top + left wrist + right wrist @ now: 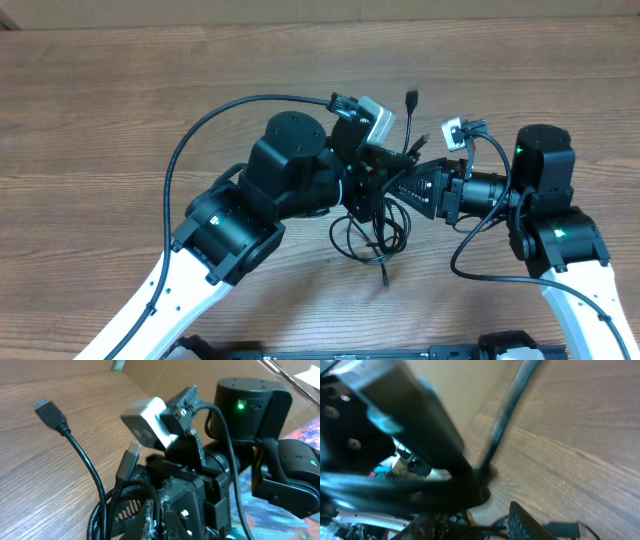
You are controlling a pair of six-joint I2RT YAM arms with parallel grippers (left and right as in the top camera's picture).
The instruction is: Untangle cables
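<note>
Left wrist view first, and closest to the lens the thin black cables (pixel 102 510) climb out of the bottom edge, where the frame cuts off their lower run. Beside them sit black blocks with ragged pale scraps, too close and cropped to sort out. One cord rises to a blue-tipped plug (pixel 50 412) held in the air, and a second ends in a grey metal plug (pixel 131 457). Behind them is a white-grey camera box (pixel 147 425), then a round black housing (pixel 250 400) showing a green light (pixel 241 406).

Right wrist view is heavily smeared. A dark bar crosses it diagonally, with a blurred cord beside it, and I cannot tell whether the right end effector (pixel 402 186) is spread or pinching.

Overhead, both arms meet mid-table. The left end effector (pixel 372 180) has its fingers pressed together on the cords, though the arms' bodies hide the actual contact. The bundle hangs in loops just below the meeting point, over the brown wood-grain tabletop (pixel 120 100). One plug (pixel 412 98) sticks up beyond the arms, and another loose end (pixel 385 280) trails toward the near edge.
</note>
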